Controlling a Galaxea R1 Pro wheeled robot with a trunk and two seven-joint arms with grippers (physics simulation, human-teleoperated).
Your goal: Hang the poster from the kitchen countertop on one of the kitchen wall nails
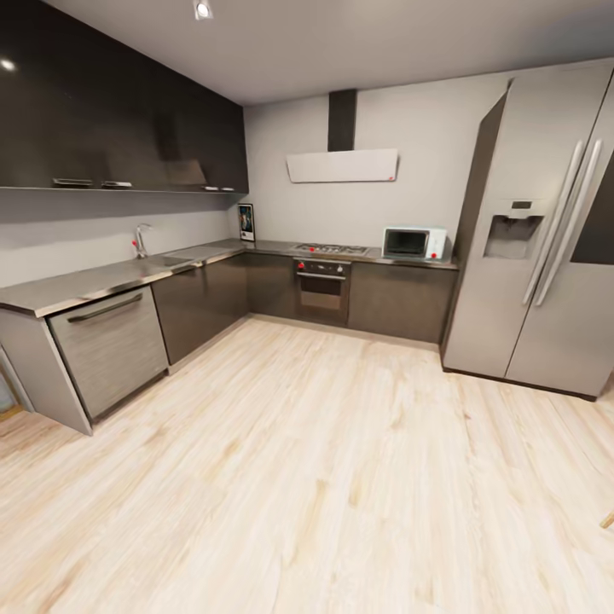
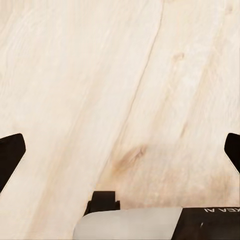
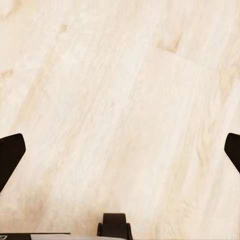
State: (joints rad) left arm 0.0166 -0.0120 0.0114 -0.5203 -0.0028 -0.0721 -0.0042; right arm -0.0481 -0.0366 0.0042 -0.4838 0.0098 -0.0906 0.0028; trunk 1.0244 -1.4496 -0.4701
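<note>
**Robot out on the kitchen floor, poster over in the counter corner**

So the poster point(image 1: 246, 222) is standing upright on the kitchen countertop point(image 1: 128, 277), tucked right into the inner corner of the L and leaning against the wall. Using the gas hob point(image 1: 331, 249) as the anchor: the poster sits on the counter off to the hob's left, well apart from it, and a white microwave point(image 1: 414, 243) sits near the hob's other side. An oven point(image 1: 322, 290) is directly under the hob, the range hood point(image 1: 343, 165) straight above it. The tap point(image 1: 140, 241) is further along the counter beyond the poster, and a big steel fridge point(image 1: 537, 230) stands past the microwave.

Both wrist cams just look down at pale wood floor point(image 1: 324, 477). Left gripper point(image 2: 120, 150) is spread wide, nothing in it. Right gripper point(image 3: 120, 150), same deal: fingers parted, empty.
</note>
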